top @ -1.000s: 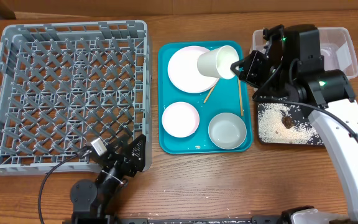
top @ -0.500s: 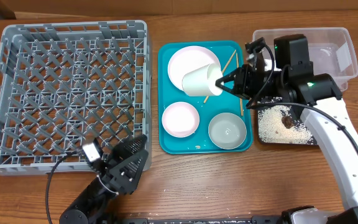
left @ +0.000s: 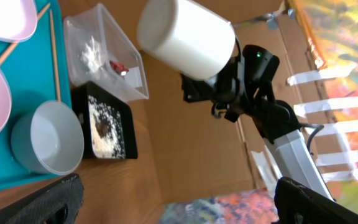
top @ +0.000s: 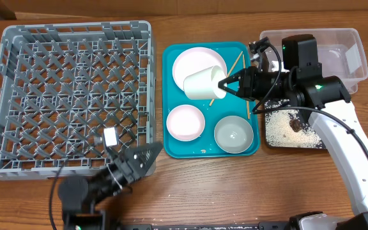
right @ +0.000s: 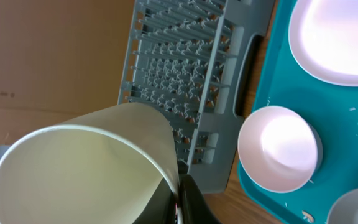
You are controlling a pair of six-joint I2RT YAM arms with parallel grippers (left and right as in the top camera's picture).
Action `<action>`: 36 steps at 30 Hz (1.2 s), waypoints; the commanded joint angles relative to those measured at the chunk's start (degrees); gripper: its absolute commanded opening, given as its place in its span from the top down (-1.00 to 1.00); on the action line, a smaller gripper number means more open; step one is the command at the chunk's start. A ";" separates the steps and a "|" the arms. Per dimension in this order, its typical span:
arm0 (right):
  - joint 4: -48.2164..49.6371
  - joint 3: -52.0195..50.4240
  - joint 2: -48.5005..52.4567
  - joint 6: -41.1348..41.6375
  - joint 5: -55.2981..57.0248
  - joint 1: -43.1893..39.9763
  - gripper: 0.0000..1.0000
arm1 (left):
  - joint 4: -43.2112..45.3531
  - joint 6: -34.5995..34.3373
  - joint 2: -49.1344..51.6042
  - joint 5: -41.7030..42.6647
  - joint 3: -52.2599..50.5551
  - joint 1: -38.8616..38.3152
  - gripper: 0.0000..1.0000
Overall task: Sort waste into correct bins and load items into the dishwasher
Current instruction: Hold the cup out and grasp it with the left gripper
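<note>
Cup: the small white cup (top: 200, 82) hangs on its side in the upper middle of the overhead view, above the teal tray (top: 167, 148). It overlaps the lower right part of the large plate (top: 189, 61). The left wrist view shows it raised clear of the tray.
Cup axis: the long axis runs roughly left to right across the overhead frame. The open mouth faces right, toward the arm, and the closed base faces left, toward the dish rack (top: 69, 96).
Right claw: the right gripper (top: 225, 84) is pressed together on the cup's rim. In the right wrist view its dark tips pinch the wall at the lower edge of the mouth.
Left claw: the left gripper (top: 144, 158) sits at the lower centre of the overhead frame, over the rack's lower right corner. It is spread wide and holds nothing.
Tray contents: the small plate (top: 185, 121) is at lower left and the pale bowl (top: 234, 134) at lower right. Both are upright.
Chopsticks: the two chopsticks (top: 236, 63) lie in the tray's right part. One slants and the other runs up and down along the right rim.
Bins: the clear tub (top: 356, 38) is at upper right, holding the wrapper (left: 97, 51). The black tray (top: 312, 142) is just below it, holding rice grains (top: 276, 124) and the brown lump (top: 296, 125).
</note>
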 commanded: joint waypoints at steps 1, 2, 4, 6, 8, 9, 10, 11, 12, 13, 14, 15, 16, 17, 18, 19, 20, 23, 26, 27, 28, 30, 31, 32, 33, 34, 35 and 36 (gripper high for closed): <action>0.87 -0.15 -0.31 -0.81 -2.64 -0.22 0.92 | -3.80 12.00 11.43 5.46 11.37 0.39 -1.00; 1.05 -0.15 -0.31 -0.70 -2.91 -0.22 0.92 | -6.21 14.23 15.26 6.38 14.36 0.39 -1.00; 1.20 -0.15 -0.20 0.09 -3.34 -0.22 0.92 | -11.10 18.05 23.41 8.98 20.37 0.37 -1.00; 1.22 -0.15 0.09 0.94 -3.65 -0.22 0.92 | -13.60 19.32 31.10 12.72 25.31 0.28 -1.00; 1.66 -0.20 0.55 2.01 -4.63 -0.22 0.92 | -13.57 19.23 37.20 17.18 28.65 0.28 -1.00; 2.49 -0.37 0.85 2.03 -6.03 -0.22 0.92 | -13.55 19.08 40.13 19.43 30.10 0.28 -1.00; 3.19 -0.57 1.14 2.29 -7.32 -0.22 0.92 | -13.55 19.06 42.40 21.16 31.06 0.26 -1.00; 4.13 -0.87 1.46 2.49 -8.74 -0.22 0.92 | -13.57 18.73 44.37 22.69 31.74 0.28 -1.00; 5.66 -1.60 1.99 3.32 -10.45 -0.22 0.92 | -13.44 18.67 46.95 24.87 32.24 0.28 -1.00; 6.45 -2.08 2.19 3.74 -11.06 -0.22 0.92 | -13.27 18.67 47.95 25.16 32.24 0.28 -1.00; 7.34 -2.69 2.49 4.20 -11.45 -0.22 0.92 | -13.40 18.67 48.92 25.53 32.24 0.26 -1.00; 7.89 -3.28 2.91 4.61 -11.43 -0.22 0.92 | -13.42 18.67 49.94 26.16 32.24 0.24 -1.00; 8.24 -3.74 3.30 4.59 -11.43 -0.22 0.92 | -13.38 17.94 50.62 26.75 32.24 0.24 -1.00; 8.63 -4.20 3.61 4.59 -11.43 -0.22 0.92 | -13.38 16.46 51.17 27.17 32.24 0.24 -1.00; 9.16 -4.76 3.96 4.61 -11.43 -0.22 0.92 | -13.38 14.67 51.71 27.76 32.24 0.24 -1.00; 9.84 -5.42 4.15 4.79 -11.43 -0.20 0.92 | -13.38 13.57 52.13 28.04 32.24 0.24 -1.00; 10.84 -6.14 4.26 5.07 -11.43 -0.11 0.92 | -13.38 13.22 52.43 28.28 32.24 0.24 -1.00; 14.62 -7.96 4.26 7.13 -11.89 0.22 0.92 | -13.35 14.16 52.89 28.11 32.24 0.22 -1.00; 17.94 -8.37 4.26 8.70 -12.31 1.44 0.92 | -13.29 14.69 52.92 27.26 32.24 -0.07 -1.00; 19.08 -8.37 4.26 9.60 -12.28 2.08 0.92 | -13.31 14.69 52.92 26.51 32.24 -0.17 -1.00; 20.02 -8.37 4.24 10.16 -12.31 2.60 0.92 | -13.38 14.69 52.92 25.64 32.24 -0.24 -1.00; 22.71 -8.37 4.24 12.44 -12.31 3.58 0.92 | -13.35 14.67 52.92 24.41 32.24 -0.48 -1.00; 24.30 -8.37 4.26 13.64 -12.28 4.15 0.92 | -13.38 14.62 52.92 24.20 32.24 -0.48 -1.00; 25.75 -8.37 4.24 14.67 -12.28 4.74 0.92 | -13.38 14.56 52.92 23.50 32.24 -0.48 -1.00; 26.34 -8.37 4.26 15.02 -12.24 5.05 0.92 | -13.38 14.47 52.92 23.23 32.24 -0.48 -1.00; 26.93 -8.37 4.26 15.69 -11.96 5.60 0.92 | -13.38 14.01 52.92 22.93 32.24 -0.48 -1.00; 26.95 -8.37 4.26 15.76 -11.30 6.12 0.92 | -13.35 13.44 52.92 22.88 32.24 -0.48 -1.00; 26.82 -8.39 4.26 15.76 -10.38 6.67 0.92 | -13.35 12.92 52.92 22.80 32.24 -0.48 -1.00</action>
